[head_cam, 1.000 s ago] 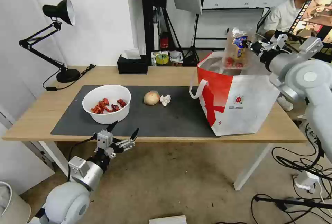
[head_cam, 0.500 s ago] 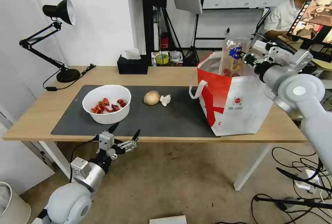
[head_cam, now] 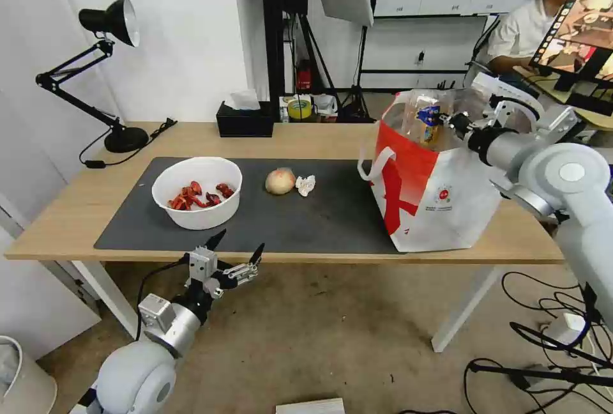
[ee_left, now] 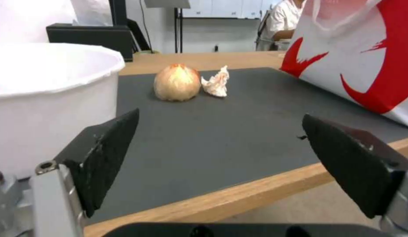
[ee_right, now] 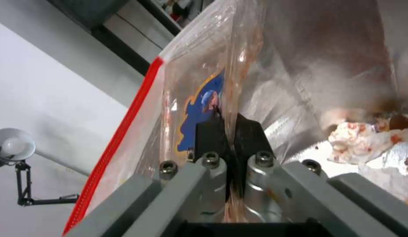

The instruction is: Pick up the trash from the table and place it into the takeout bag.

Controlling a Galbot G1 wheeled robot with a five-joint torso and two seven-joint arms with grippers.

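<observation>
On the dark mat (head_cam: 319,222) of the table (head_cam: 306,139) stand a white bowl (head_cam: 196,191) with red scraps, a tan wrapped ball (head_cam: 280,181) and a crumpled tissue (head_cam: 306,184). My right gripper (head_cam: 450,121) is shut on the clear plastic packet (head_cam: 424,117), which hangs upright in the mouth of the white-and-red takeout bag (head_cam: 440,197). The right wrist view shows the gripper (ee_right: 228,120) pinching the packet (ee_right: 204,82) against the foil lining (ee_right: 322,49). My left gripper (head_cam: 237,253) hangs open just above the table's front edge, facing the bowl (ee_left: 45,98), ball (ee_left: 176,82) and tissue (ee_left: 216,84).
A black desk lamp (head_cam: 108,24) and a black tissue box (head_cam: 244,121) stand at the table's back. Soiled tissue (ee_right: 357,141) lies on the bag's floor. Cables (head_cam: 549,312) trail across the floor at the right. A bin (head_cam: 19,375) sits at the lower left.
My right gripper has come down with the clear packet, from above the bag into its mouth. The bag's top has leaned to the right. The left gripper has drifted slightly right and down.
</observation>
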